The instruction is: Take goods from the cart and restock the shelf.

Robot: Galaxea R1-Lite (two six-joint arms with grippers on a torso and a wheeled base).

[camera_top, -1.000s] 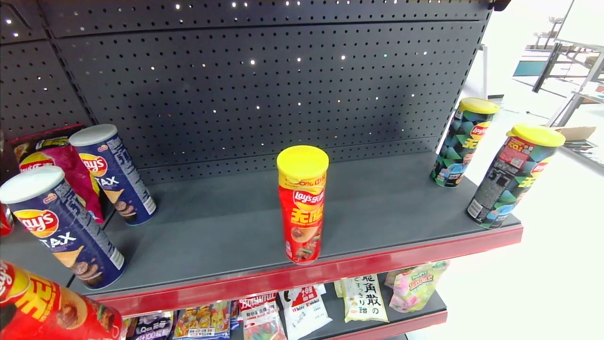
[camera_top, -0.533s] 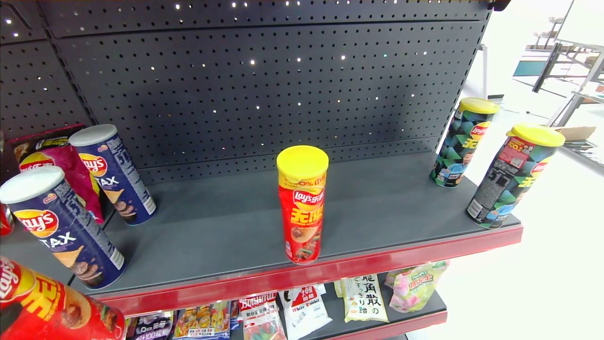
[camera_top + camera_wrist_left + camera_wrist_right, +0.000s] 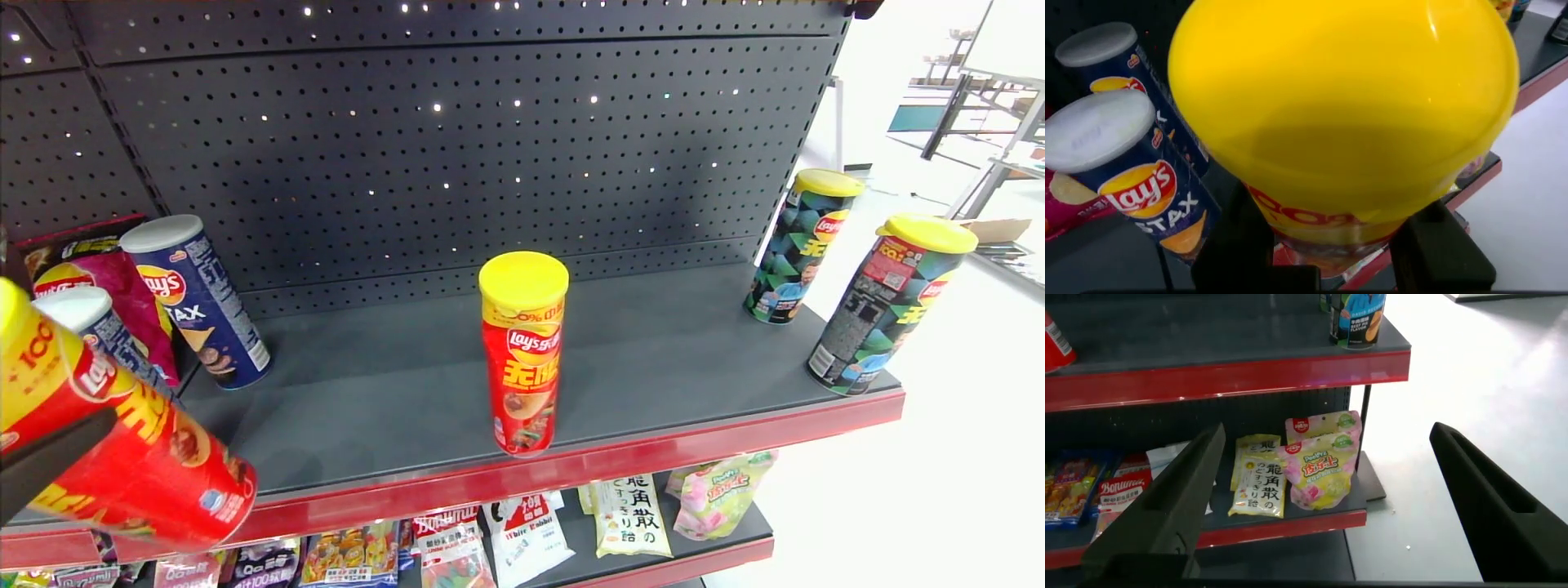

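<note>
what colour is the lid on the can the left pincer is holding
Yellow: the lid shows best in the left wrist view, atop the red can.

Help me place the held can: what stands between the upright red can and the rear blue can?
Nothing: head view shows bare shelf between upright red can and rear blue can.

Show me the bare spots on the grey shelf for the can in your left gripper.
Widest: between the rear blue can and the standing red can. Also between that red can and the two patterned cans. The left end is crowded: another blue can, a bag.
</note>
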